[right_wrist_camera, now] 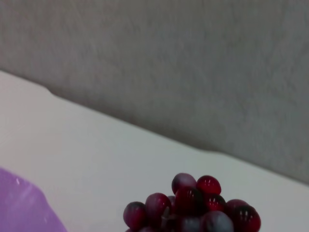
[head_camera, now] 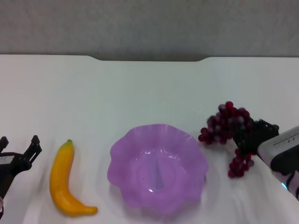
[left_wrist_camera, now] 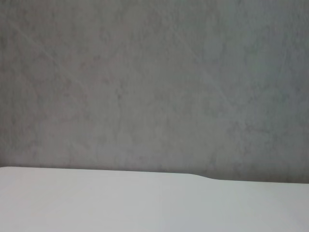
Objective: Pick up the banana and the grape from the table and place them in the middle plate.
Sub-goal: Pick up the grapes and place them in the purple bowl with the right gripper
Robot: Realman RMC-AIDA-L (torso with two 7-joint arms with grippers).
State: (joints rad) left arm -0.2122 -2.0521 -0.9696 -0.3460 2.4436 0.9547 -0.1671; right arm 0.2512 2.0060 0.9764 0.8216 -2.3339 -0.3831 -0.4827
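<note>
The banana [head_camera: 64, 179] lies on the white table [head_camera: 149, 88] at the front left, left of the purple scalloped middle plate [head_camera: 157, 166], which holds nothing. My left gripper [head_camera: 19, 143] is open and empty, just left of the banana. The grape [head_camera: 226, 122] is a dark red bunch right of the plate. My right gripper [head_camera: 248, 136] is closed around the bunch's middle, and some grapes [head_camera: 240, 164] hang below the fingers. The right wrist view shows the top of the grape [right_wrist_camera: 193, 208] and a corner of the plate [right_wrist_camera: 21, 208].
The table's far edge has a shallow notch [head_camera: 149, 59] against a grey wall [head_camera: 149, 23]. The left wrist view shows only the table [left_wrist_camera: 145, 203] and the wall.
</note>
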